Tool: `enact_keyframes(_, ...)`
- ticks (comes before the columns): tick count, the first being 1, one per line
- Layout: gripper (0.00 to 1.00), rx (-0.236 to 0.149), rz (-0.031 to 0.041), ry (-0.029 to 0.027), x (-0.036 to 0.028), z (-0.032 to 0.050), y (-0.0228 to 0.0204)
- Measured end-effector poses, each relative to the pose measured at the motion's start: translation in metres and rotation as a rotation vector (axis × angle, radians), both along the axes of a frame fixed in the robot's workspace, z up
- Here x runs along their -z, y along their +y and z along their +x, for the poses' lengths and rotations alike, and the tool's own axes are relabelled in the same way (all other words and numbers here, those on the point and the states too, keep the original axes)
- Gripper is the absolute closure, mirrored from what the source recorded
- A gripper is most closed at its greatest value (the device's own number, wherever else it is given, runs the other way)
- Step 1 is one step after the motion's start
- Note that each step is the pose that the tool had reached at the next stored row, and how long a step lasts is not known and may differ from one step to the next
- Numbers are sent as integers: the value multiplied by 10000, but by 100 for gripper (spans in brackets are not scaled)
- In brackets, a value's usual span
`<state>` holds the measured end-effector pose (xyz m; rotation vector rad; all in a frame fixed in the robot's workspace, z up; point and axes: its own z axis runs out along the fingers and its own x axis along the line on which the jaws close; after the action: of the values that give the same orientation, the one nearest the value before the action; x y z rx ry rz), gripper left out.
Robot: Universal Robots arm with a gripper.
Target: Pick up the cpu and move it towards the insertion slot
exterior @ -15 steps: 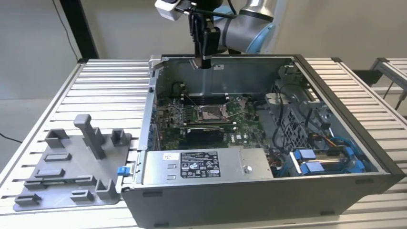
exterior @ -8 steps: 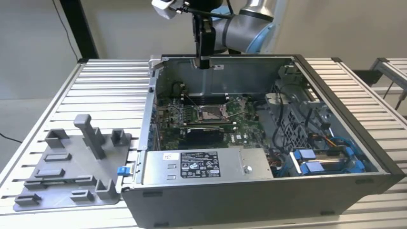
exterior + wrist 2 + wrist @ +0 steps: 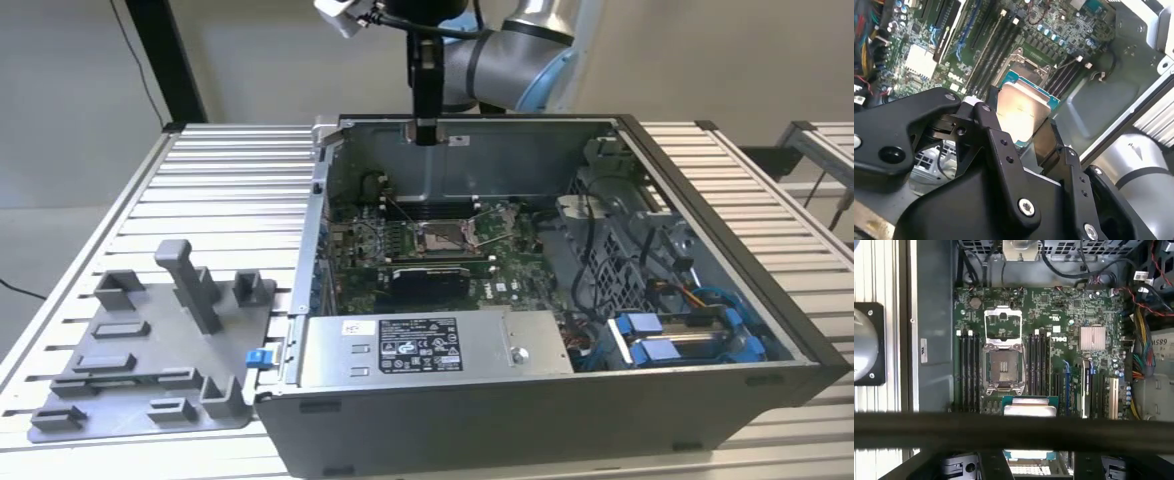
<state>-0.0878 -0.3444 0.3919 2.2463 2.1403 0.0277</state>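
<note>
While clamped between closed jaws, cpu (image 3: 1021, 114) hangs | above insertion slot (image 3: 1002, 367) | apart

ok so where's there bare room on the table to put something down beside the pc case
Bare ribbed table lies at the exterior view's left of the computer case, behind the grey fixture plate. That plate's blocks crowd the front left. Inside the case it is crowded with boards and cables; the gripper holds the cpu above it.
</note>
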Motion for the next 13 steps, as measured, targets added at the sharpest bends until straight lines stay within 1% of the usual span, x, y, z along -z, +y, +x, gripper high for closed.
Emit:
enact_keyframes(4,100,600,-1,1,1,0,0)
enact_keyframes(7,100,622,-1,1,1,0,0)
enact_keyframes(13,100,370,0,0,9,0,1)
